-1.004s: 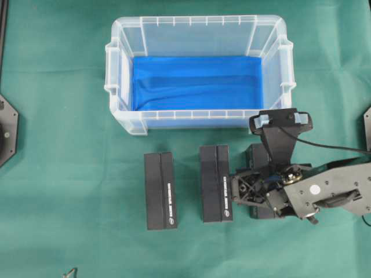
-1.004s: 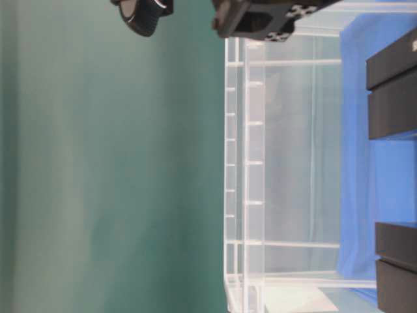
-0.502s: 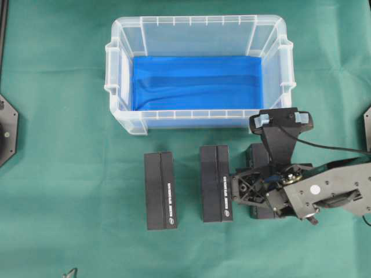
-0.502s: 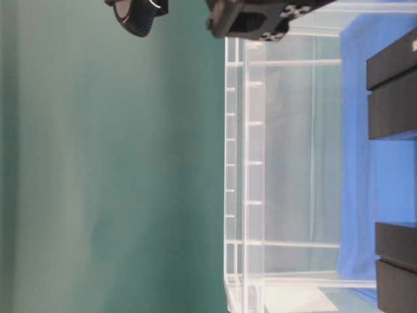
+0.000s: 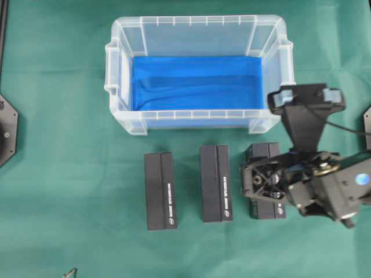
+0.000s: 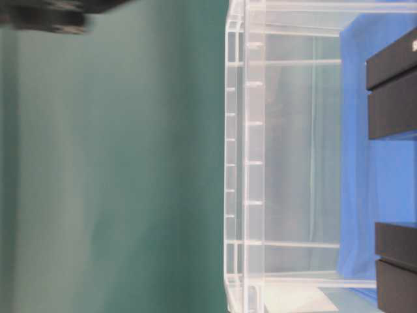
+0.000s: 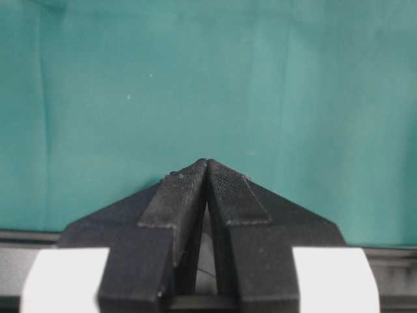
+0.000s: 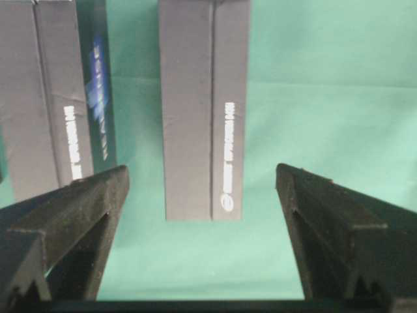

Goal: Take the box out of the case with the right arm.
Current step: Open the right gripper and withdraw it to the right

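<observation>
The case (image 5: 119, 63) is a clear plastic bin at the back of the green cloth, and inside it only the blue sheet (image 5: 197, 81) shows. Three black boxes lie in a row in front of it: left (image 5: 160, 191), middle (image 5: 215, 183) and right (image 5: 262, 153). My right gripper (image 5: 255, 179) hovers above the right box, partly hiding it. In the right wrist view the gripper (image 8: 202, 171) is open and empty, with that box (image 8: 203, 111) beyond its fingertips. My left gripper (image 7: 207, 163) is shut on nothing over bare cloth.
The right arm's wrist camera mount (image 5: 305, 98) hangs close to the case's right front corner. In the table-level view the case wall (image 6: 244, 163) fills the middle, two black boxes (image 6: 391, 91) sit at the right edge, and a blurred arm part (image 6: 45, 13) crosses the top left.
The right arm has lifted and shifted to the right, uncovering more of the right box. Its jaws stay wide apart. The boxes and the case have not moved.
</observation>
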Robot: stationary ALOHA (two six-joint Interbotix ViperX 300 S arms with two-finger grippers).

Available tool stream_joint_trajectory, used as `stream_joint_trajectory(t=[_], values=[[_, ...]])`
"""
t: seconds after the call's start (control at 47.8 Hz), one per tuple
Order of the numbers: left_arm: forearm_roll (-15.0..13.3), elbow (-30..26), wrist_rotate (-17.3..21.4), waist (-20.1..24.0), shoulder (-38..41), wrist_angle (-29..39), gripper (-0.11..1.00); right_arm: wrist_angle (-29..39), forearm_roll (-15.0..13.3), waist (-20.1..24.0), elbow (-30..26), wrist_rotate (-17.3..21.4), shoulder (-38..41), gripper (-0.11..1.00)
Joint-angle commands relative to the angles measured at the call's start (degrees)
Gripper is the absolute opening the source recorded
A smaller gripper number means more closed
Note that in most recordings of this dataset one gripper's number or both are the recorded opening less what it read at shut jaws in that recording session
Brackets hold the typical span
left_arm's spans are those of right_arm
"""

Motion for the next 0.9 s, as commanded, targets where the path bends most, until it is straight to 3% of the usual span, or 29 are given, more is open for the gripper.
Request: stream_joint_trajectory(t=[0.0, 0.606, 0.878], values=[[0.1, -1.7, 0.0, 0.1, 0.2, -0.1, 0.0, 4.1, -0.4, -0.1, -4.5, -0.9, -1.7, 0.88], [0.2, -1.6, 0.0, 0.1, 0.2, -0.1, 0.0, 6.1, -0.7, -0.3, -6.5, -1.4, -1.6, 0.87], [0.2, -1.6, 0.0, 0.1, 0.2, -0.1, 0.0, 5.8, -0.1, 0.6, -1.8, -0.5, -5.0, 0.86]])
